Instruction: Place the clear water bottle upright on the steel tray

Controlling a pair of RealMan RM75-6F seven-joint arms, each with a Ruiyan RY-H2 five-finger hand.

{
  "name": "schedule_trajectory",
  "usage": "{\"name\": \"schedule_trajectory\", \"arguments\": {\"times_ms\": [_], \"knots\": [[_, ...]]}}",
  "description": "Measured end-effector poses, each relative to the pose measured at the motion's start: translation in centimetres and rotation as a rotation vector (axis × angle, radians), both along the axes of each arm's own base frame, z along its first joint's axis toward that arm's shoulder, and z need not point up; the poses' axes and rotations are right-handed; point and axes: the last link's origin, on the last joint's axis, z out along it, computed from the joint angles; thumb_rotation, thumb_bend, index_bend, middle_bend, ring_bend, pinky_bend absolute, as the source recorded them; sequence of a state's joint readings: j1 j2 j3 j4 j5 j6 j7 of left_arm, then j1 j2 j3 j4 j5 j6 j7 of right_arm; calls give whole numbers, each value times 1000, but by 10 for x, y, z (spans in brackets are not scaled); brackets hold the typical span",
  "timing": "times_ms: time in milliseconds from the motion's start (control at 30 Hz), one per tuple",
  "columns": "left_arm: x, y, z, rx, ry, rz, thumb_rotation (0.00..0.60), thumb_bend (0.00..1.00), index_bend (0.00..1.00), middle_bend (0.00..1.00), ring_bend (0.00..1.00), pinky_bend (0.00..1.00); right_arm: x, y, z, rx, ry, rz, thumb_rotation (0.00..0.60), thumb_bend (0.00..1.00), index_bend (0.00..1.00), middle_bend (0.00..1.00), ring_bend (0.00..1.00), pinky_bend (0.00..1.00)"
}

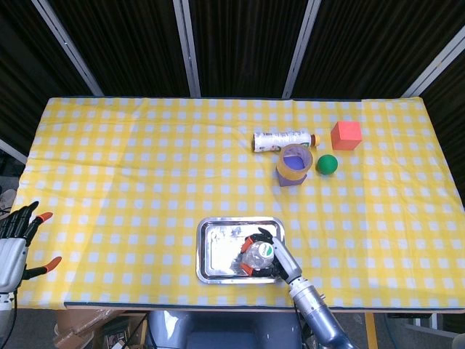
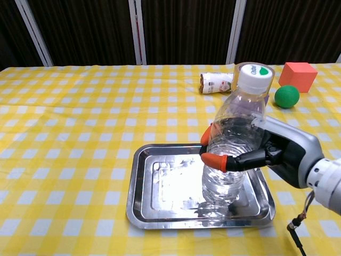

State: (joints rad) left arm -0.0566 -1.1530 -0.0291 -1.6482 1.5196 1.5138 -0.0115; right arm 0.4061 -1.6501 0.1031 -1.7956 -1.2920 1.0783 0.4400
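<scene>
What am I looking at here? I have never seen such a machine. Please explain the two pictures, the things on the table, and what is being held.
This is a two-armed robot with human-like hands. One camera looks down from its head, the other looks forward from its chest. The right hand grips a clear water bottle, slightly tilted with its base above a steel tray. The left hand hangs at the table's edge, fingers apart, holding nothing. On the yellow checked tablecloth farther back lie a small bottle on its side, a tape roll, a green ball and a red cube.
</scene>
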Motion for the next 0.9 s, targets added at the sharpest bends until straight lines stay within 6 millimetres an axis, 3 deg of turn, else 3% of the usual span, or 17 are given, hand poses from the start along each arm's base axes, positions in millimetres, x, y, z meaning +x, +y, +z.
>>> {"name": "schedule_trajectory", "arguments": {"times_ms": [367,433,500,633,800,900], "knots": [[-1,1,0,-6,-2,4,600,177,179,5,0,0,-10,-7,-17,-4,27,-33,600,597,751,648,261,0],[-1,1,-1,-8,0,4,600,177,179,5,0,0,-11,-8,-18,-2,30,-31,600,548,736,648,251,0],[-1,1,-1,-7,-1,4,600,177,179,5,0,0,-12,-8,-18,1,37,-25,600,437,655,635,211,0],[-1,1,-1,-6,-2,4,600,177,179,5,0,0,-13,-5,-19,26,54,-3,600,301,502,465,94,0],[-1,1,-1,-6,-1,1,600,177,179,5,0,0,-13,-1,-19,94,58,31,600,256,336,287,1,0],[-1,1,-1,-8,0,2,600,177,179,5,0,0,-14,0,-19,138,55,48,600,247,309,241,0,0]]}}
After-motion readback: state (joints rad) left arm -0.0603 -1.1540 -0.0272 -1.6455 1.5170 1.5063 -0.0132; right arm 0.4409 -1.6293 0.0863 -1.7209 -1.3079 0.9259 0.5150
